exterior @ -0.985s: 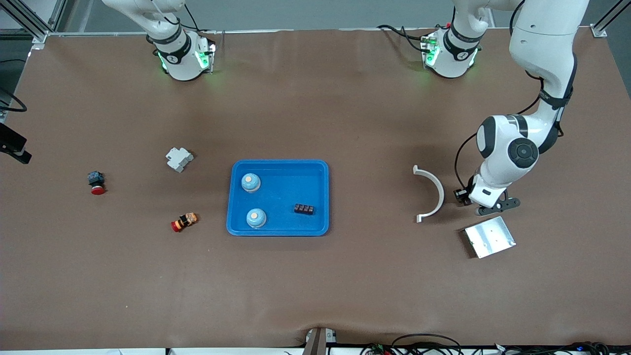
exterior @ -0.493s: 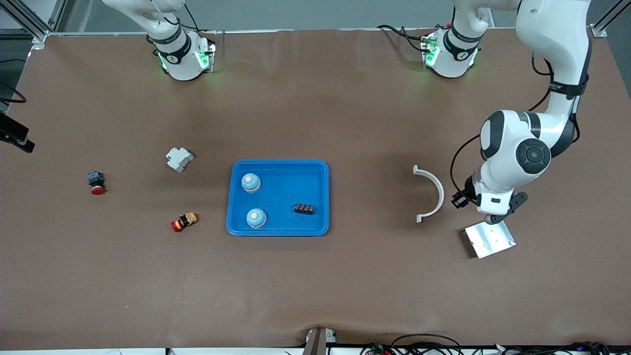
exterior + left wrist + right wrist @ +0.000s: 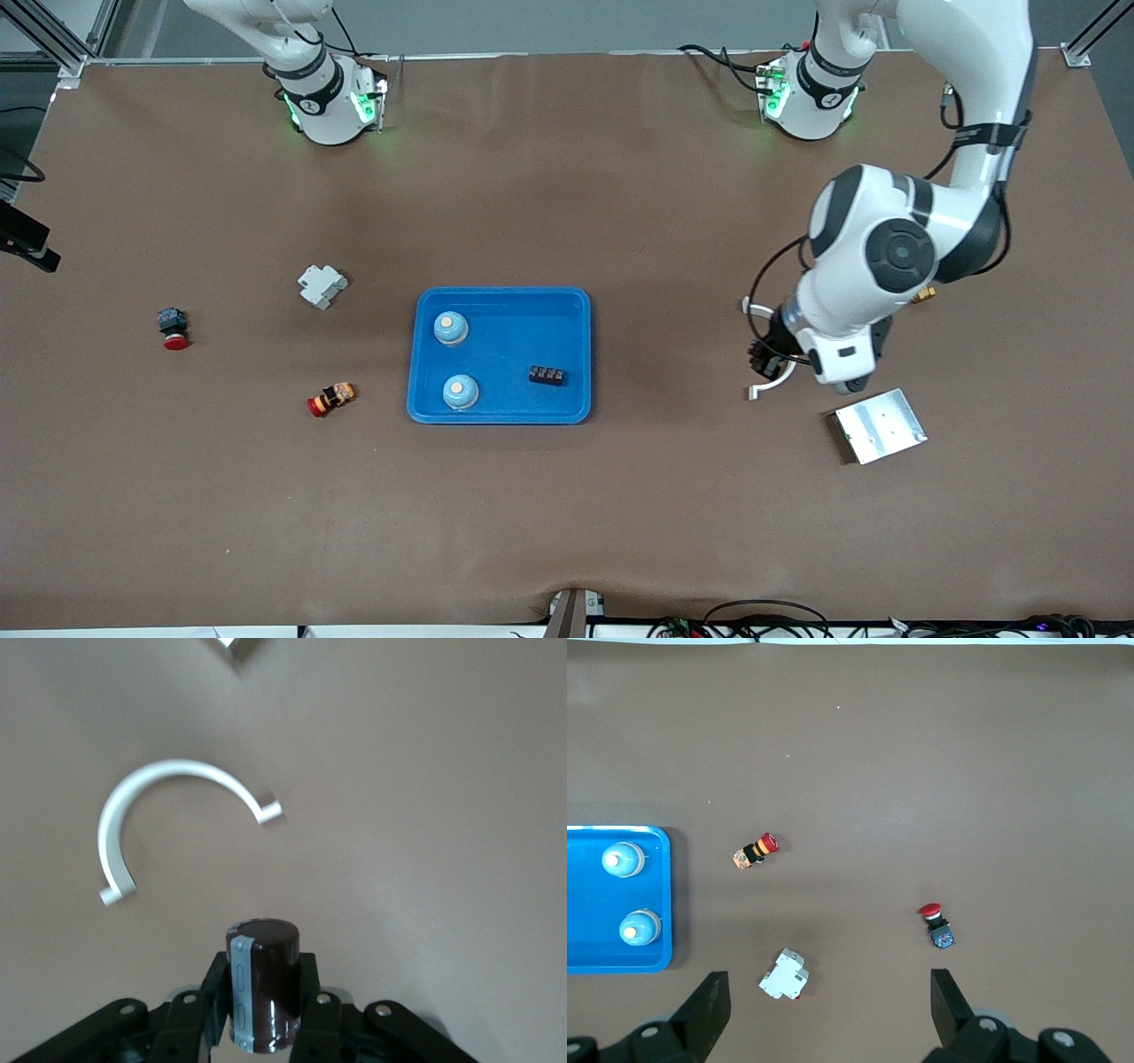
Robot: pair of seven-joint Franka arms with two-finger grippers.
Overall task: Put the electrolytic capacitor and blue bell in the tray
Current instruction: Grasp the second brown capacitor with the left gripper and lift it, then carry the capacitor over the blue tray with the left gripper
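My left gripper [image 3: 262,967] is shut on the electrolytic capacitor [image 3: 266,988], a dark brown cylinder with a grey stripe, held upright. The left arm's wrist [image 3: 833,341] hangs over the white curved piece [image 3: 784,341], toward the left arm's end of the table. The blue tray [image 3: 501,413] lies mid-table. In it stand two blue bells [image 3: 450,328] [image 3: 461,391] and a black terminal block [image 3: 547,376]. My right gripper [image 3: 827,988] waits open, high over the table beside a white breaker [image 3: 784,974]. That view also shows the tray [image 3: 585,963].
A silver metal plate [image 3: 879,425] lies nearer the front camera than the curved piece. Toward the right arm's end lie a white breaker [image 3: 321,286], a red-and-orange button [image 3: 330,399] and a red-and-black button [image 3: 173,328].
The left arm has swung from over the silver plate toward the tray, carrying the capacitor, and now hangs over the white curved piece. The right arm has not moved.
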